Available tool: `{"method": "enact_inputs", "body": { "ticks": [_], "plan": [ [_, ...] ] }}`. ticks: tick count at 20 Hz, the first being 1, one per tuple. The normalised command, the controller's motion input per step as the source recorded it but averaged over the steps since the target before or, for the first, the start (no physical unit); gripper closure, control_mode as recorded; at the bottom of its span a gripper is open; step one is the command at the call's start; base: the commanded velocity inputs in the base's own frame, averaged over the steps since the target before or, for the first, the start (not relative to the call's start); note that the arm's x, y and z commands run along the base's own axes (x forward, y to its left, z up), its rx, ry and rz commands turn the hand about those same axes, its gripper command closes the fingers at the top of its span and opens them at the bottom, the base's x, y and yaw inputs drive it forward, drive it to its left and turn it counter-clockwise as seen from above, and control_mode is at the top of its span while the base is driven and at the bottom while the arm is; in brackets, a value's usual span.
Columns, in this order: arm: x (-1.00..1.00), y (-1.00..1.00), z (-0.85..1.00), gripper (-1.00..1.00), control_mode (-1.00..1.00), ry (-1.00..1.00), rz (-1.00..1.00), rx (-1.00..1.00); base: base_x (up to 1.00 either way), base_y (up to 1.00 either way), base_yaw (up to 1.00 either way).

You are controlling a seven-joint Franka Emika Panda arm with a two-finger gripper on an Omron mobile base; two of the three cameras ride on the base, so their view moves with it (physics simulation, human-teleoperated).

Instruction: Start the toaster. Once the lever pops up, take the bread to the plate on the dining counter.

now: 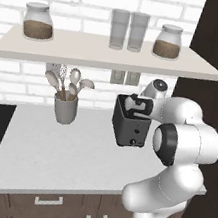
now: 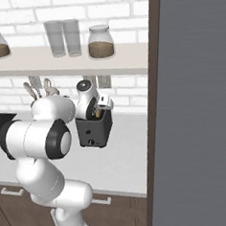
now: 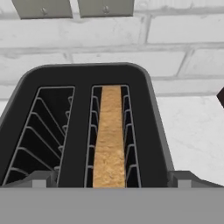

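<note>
White brick wall (image 1: 16, 72), pale worktop (image 1: 61, 158), toaster (image 1: 129, 122) with bread (image 3: 108, 140), fingers (image 3: 109, 179) spread wide above.

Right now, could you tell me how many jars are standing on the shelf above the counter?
2. One jar stands near the shelf's left end; the other jar stands toward the right end, beyond the two glasses. The whole shelf is in view, so no more are hidden.
</note>
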Motion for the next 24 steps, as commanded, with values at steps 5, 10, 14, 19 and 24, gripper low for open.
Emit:
{"method": "enact_inputs", "body": {
  "ticks": [5,10,14,19,24],
  "plan": [
    [0.0,0.0,0.0,-1.0,-1.0,-0.05,0.0,0.0,0.0,0.0,0.0],
    [0.0,0.0,-0.04,-1.0,-1.0,-0.05,0.0,0.0,0.0,0.0,0.0],
    [0.0,0.0,-0.03,1.0,-1.0,-0.04,-0.01,0.0,0.0,0.0,0.0],
    [0.0,0.0,-0.02,1.0,-1.0,-0.01,-0.02,0.0,0.0,0.0,0.0],
    [0.0,0.0,0.0,1.0,-1.0,0.0,-0.03,0.0,0.0,0.0,0.0]
  ]
}}
